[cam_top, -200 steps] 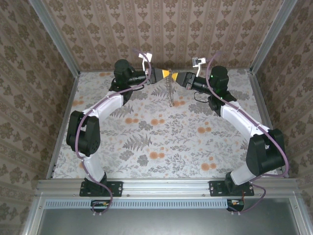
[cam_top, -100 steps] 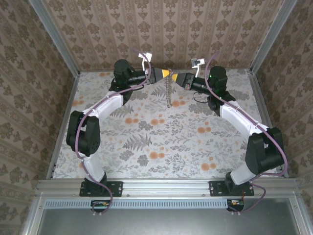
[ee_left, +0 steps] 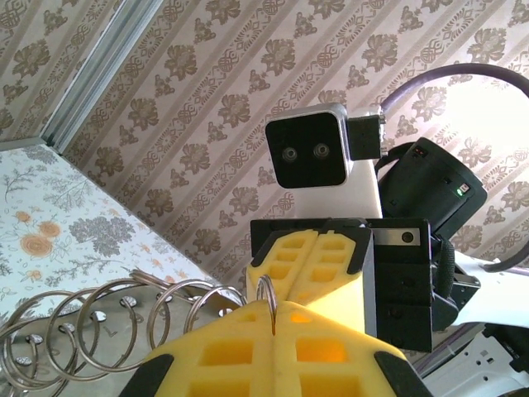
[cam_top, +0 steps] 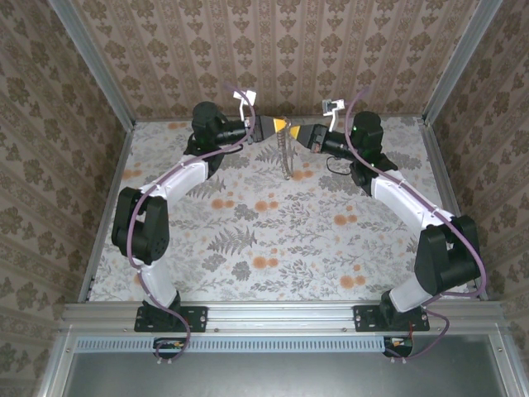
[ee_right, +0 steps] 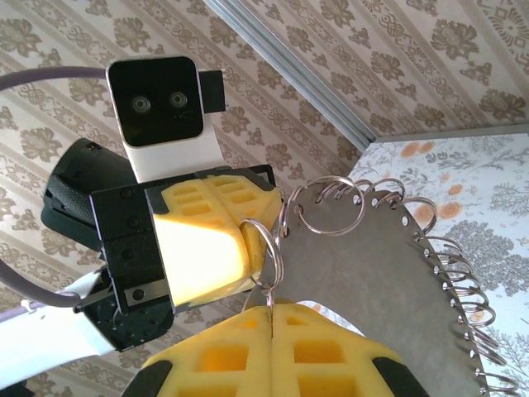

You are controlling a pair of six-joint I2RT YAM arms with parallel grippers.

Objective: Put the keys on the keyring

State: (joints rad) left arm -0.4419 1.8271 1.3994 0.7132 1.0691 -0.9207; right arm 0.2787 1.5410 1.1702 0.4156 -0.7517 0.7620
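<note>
- The table (cam_top: 273, 231) has a floral top, grey leaves and orange blossoms, framed by aluminium rails (cam_top: 281, 314).
- Near its far edge, a ring-edged metal plate (cam_top: 286, 157) hangs down toward the top; I can't tell whether its lower end touches.

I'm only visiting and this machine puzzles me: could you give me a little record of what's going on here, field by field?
Left tool: shut on a small metal ring
Right tool: shut on apparently the same ring, tip to tip
Hanging beneath: grey plate edged with more rings
Place: raised above the far end of the table
</note>
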